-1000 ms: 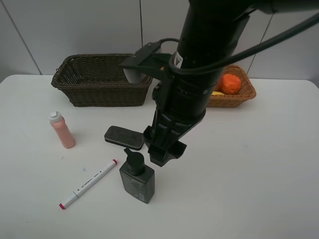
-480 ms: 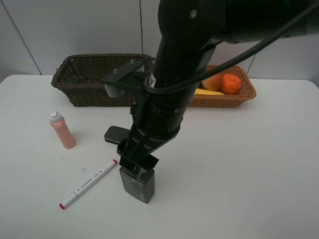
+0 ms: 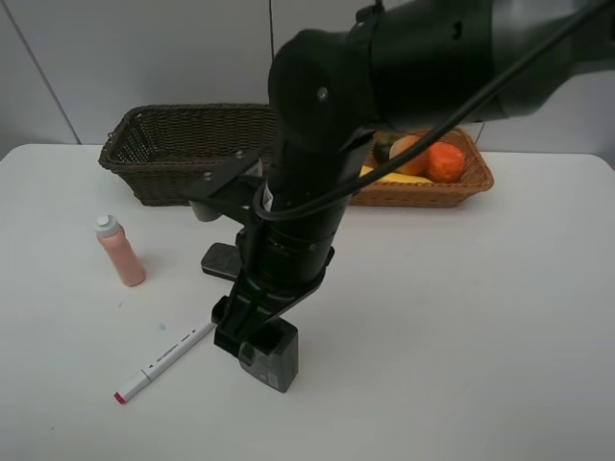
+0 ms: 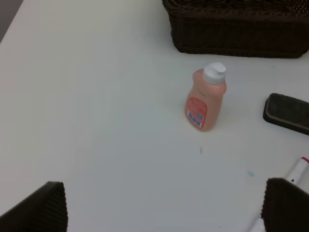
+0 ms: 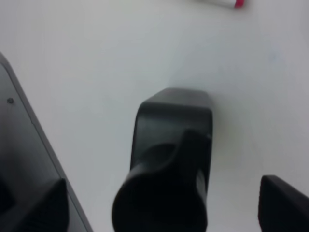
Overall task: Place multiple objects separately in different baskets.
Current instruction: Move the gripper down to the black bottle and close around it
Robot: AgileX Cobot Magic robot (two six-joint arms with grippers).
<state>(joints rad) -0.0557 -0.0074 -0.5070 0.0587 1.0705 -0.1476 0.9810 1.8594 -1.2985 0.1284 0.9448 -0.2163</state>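
My right gripper (image 3: 246,338) reaches across the middle and hangs over the dark pump bottle (image 3: 276,360). In the right wrist view the pump bottle's head (image 5: 166,169) sits between the gripper's open fingers (image 5: 36,208), untouched. Near it lie the white red-tipped marker (image 3: 163,359) and the dark grey eraser block (image 3: 221,260), which the arm partly hides. The pink bottle (image 3: 120,252) stands upright to the left. My left gripper (image 4: 164,212) is open and empty above bare table, short of the pink bottle (image 4: 206,99). The orange (image 3: 445,161), peach (image 3: 409,154) and banana (image 3: 392,178) lie in the orange-tan basket (image 3: 473,182).
The deep dark brown basket (image 3: 173,144) stands at the back left, also in the left wrist view (image 4: 236,29), along with the eraser (image 4: 288,112) and marker (image 4: 295,170). The right arm's bulk (image 3: 317,173) blocks the table's middle.
The right arm has swung left and down over the pump bottle, whose head it now hides from above. More of the fruit basket has come into sight. Both grippers stayed open.
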